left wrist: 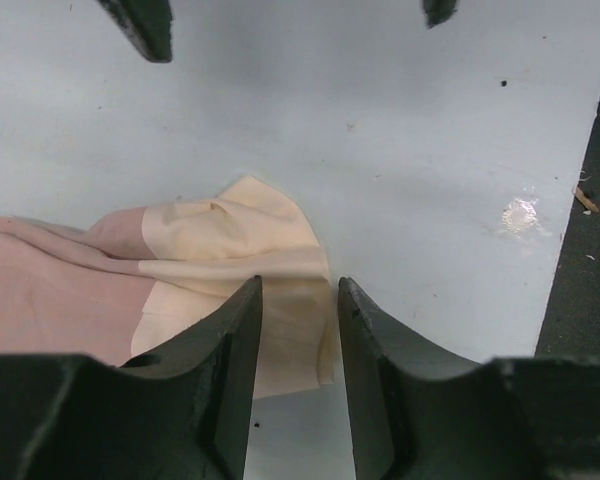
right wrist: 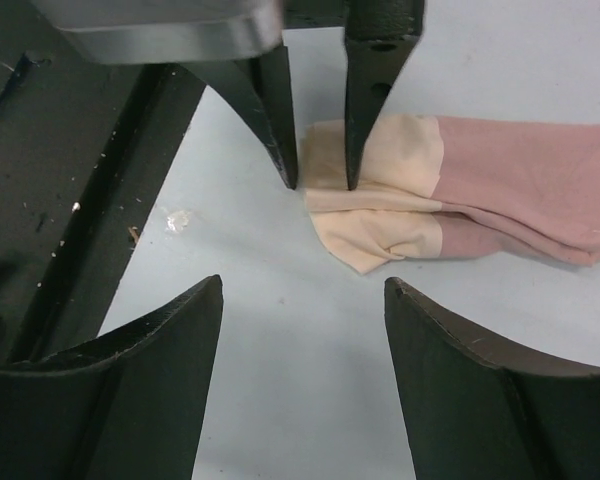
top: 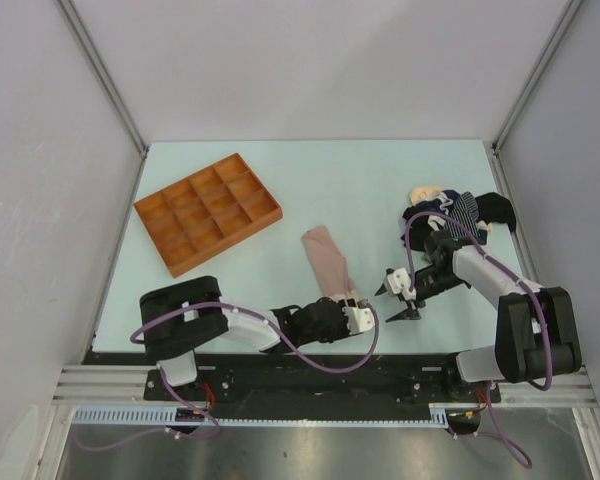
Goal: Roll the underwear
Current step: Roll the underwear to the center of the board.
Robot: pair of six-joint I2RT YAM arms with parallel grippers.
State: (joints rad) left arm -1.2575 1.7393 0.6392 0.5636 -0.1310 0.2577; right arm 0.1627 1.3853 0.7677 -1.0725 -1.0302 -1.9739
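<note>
The left gripper [left wrist: 300, 285] stands with its jaws half drawn together, astride the cream band [left wrist: 230, 235] at the near end of the pink underwear [top: 325, 258]. Whether they actually pinch the cloth, I cannot tell. From above, that end is covered by the gripper itself. The one folded pink piece runs away from it across the table [top: 380, 180]. Just beside it, the right gripper [right wrist: 302, 285] hangs spread wide with nothing in it, facing the band. Further right lies one tangled pile [top: 455, 210] of cream, navy-striped and black pieces, too bunched to count. One orange tray [top: 208, 212] sits far left.
</note>
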